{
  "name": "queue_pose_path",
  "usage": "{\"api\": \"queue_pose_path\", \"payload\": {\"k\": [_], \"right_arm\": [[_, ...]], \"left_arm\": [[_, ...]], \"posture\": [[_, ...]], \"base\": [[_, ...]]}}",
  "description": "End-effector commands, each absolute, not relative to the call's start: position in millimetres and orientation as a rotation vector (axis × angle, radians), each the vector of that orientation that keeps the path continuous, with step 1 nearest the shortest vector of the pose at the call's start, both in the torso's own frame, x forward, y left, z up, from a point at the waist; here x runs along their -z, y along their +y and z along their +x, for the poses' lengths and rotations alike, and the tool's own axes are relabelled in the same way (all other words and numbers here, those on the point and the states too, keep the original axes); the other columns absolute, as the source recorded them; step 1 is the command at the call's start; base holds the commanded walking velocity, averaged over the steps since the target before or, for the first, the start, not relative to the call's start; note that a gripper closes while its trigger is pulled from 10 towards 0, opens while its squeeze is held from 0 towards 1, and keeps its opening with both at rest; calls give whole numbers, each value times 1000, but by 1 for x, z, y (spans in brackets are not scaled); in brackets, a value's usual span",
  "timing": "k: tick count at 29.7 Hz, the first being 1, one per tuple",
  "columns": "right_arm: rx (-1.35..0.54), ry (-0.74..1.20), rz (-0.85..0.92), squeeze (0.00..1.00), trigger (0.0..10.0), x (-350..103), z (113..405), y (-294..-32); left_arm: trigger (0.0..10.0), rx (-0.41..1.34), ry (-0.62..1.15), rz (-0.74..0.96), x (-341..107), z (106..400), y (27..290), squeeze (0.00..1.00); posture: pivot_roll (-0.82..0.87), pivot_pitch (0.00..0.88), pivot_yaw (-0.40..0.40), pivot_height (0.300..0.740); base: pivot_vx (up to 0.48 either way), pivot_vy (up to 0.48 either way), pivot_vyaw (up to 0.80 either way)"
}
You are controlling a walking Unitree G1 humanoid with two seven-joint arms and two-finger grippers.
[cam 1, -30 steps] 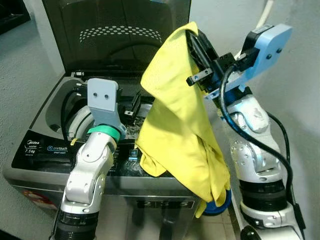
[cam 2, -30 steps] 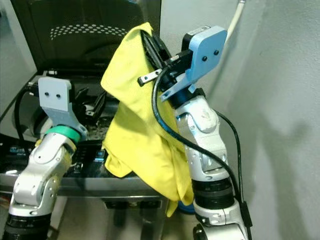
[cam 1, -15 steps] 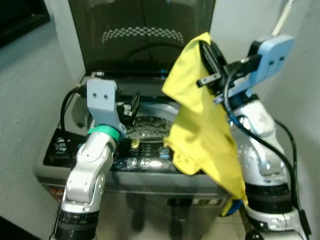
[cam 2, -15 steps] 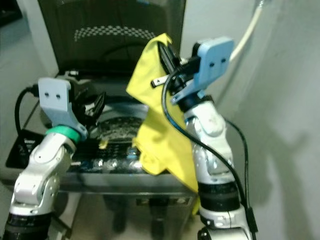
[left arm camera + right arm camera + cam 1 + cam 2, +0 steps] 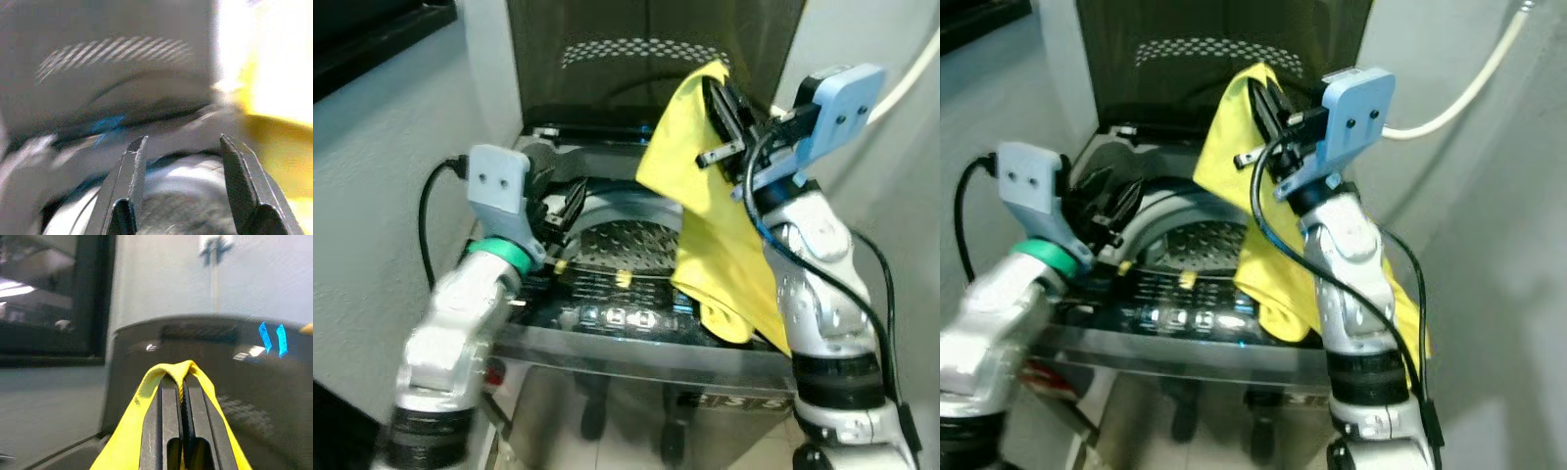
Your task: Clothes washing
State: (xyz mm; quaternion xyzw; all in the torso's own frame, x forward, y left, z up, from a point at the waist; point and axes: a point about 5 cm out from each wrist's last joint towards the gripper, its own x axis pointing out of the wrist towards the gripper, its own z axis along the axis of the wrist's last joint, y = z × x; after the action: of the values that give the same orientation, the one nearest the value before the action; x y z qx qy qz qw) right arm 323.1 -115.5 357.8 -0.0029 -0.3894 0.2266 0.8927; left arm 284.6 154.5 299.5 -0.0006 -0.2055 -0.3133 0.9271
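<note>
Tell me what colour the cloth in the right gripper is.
Plain bright yellow. The cloth hangs from the right gripper above the washing machine; clearest in the left eye view.

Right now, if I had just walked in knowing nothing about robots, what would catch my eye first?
A bright yellow cloth, pinched at its top fold by the right gripper and hanging over the right side of an open top-loading washing machine. Its dark lid stands upright behind. The left gripper, fingers apart, points at the raised lid.

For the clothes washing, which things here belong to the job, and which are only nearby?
Belong to the job:
yellow cloth, held by the right tool
washing machine, lid up
left tool, open over the drum

Only nearby:
white hose on the wall
</note>
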Motion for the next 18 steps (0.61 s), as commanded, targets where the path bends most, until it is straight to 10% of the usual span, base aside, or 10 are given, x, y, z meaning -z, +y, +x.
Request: {"api": "queue_pose_path", "payload": {"k": [1, 10, 18], "right_arm": [[-489, -875, 4, 0, 10000, -376, 321, -116], [-642, -1044, 165, 0, 10000, -455, 314, -112], [-1025, -1071, 268, 0, 10000, -469, 279, -93]], "left_arm": [[10000, 855, -444, -5, -310, 263, 152, 0], [10000, 1193, -304, -58, -278, 248, 109, 0], [10000, 1262, -271, -128, -274, 301, 64, 0]], "posture": [[23, 2, 63, 740], [35, 6, 42, 740], [-20, 23, 70, 740]], "base": [[0, 0, 0], [0, 0, 0], [0, 0, 0]]}}
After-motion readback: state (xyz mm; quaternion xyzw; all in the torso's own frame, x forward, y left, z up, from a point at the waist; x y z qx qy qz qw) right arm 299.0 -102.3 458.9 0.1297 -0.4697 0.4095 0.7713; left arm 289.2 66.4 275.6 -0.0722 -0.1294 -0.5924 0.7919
